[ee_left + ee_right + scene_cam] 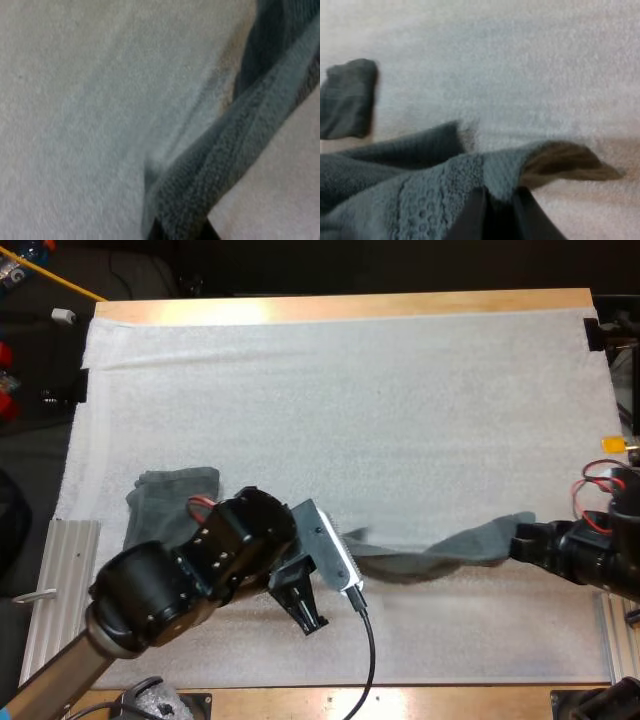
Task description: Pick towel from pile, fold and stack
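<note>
Grey-green terry, looped and soft: the towel (440,550) sags as a twisted band across the lower middle of the high view, held high above the pebbly white mat (350,390). The left gripper (345,562) is clamped on its left end and the right gripper (520,540) on its right end. Picking looks done; folding and stacking remain. Another towel (170,500) lies as a loose rectangle at centre left.

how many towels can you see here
2. The stretched towel hangs between the left pincer and right pincer; the other towel lies at the mat's left, partly under the left arm. More may be hidden.
</note>
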Controlling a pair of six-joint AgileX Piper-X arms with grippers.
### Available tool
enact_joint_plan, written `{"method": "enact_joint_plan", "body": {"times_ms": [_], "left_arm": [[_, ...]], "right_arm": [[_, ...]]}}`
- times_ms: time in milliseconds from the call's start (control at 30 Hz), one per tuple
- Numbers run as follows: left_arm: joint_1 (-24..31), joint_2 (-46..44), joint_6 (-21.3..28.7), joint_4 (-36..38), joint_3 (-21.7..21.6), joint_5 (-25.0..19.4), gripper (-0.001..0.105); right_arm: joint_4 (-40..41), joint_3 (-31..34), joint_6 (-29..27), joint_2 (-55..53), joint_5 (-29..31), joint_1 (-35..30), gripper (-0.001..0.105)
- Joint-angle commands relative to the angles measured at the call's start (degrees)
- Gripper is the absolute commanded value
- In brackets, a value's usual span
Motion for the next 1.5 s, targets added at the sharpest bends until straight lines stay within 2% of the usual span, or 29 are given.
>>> {"method": "enact_joint_plan", "body": {"times_ms": [0, 167, 367, 433, 633, 733, 833, 900, 1000, 1100, 1233, 1400, 1467], "left_arm": [[-0.3, -0.4, -1.4, 1.8, -0.9, -0.8, 0.0], [-1.1, -2.9, -2.9, 4.8, -2.1, 0.3, 0.0], [-7.5, -4.8, -6.3, 6.7, -2.3, 0.4, 0.0], [-9.1, -4.8, -6.6, 6.7, -2.3, 0.1, 0.0], [-9.2, -3.4, -4.9, 5.6, -1.6, -6.2, 0.0], [-7.3, -1.8, -2.2, 1.5, 0.8, -5.8, 0.0], [-3.5, 0.4, 1.7, -3.9, 4.6, -5.2, 0.0], [0.2, 2.7, 4.7, -8.2, 7.4, -5.1, 0.0], [6.3, 6.5, 7.4, -14.3, 9.5, -3.0, 0.0], [12.3, 11.3, 8.6, -19.4, 9.9, 3.0, 0.0], [18.1, 16.8, 8.9, -24.3, 9.9, 5.8, 0.0], [23.7, 23.0, 9.2, -27.7, 9.9, 12.1, 0.0], [25.0, 25.1, 9.2, -28.3, 9.9, 12.4, 0.0]], "right_arm": [[1.8, -1.3, 0.5, -0.7, -0.5, 0.1, 0.0], [8.0, -5.3, 0.5, -2.0, -5.2, 0.1, 0.0], [10.1, -5.8, 2.5, -2.2, -12.4, 0.1, 0.0], [10.3, -5.6, 2.6, -2.2, -13.0, 0.1, 0.0], [10.2, -4.5, 2.6, -1.1, -12.8, 0.1, 0.0], [8.5, -0.6, 2.3, 0.7, -12.8, 0.1, 0.0], [1.8, 4.2, 2.1, 3.2, -11.9, 0.1, 0.0], [-5.5, 8.2, 2.3, 6.0, -9.2, 0.1, 0.0], [-14.0, 11.9, 4.5, 11.5, -7.9, 0.0, 0.0], [-21.9, 13.5, 7.7, 18.0, -7.1, -0.1, 0.0], [-30.8, 13.4, 11.8, 25.4, -5.9, -0.1, 0.0], [-40.8, 13.4, 18.5, 33.5, -5.9, -0.1, 0.0], [-43.6, 13.4, 20.2, 35.5, -5.2, -0.4, 0.0]]}}
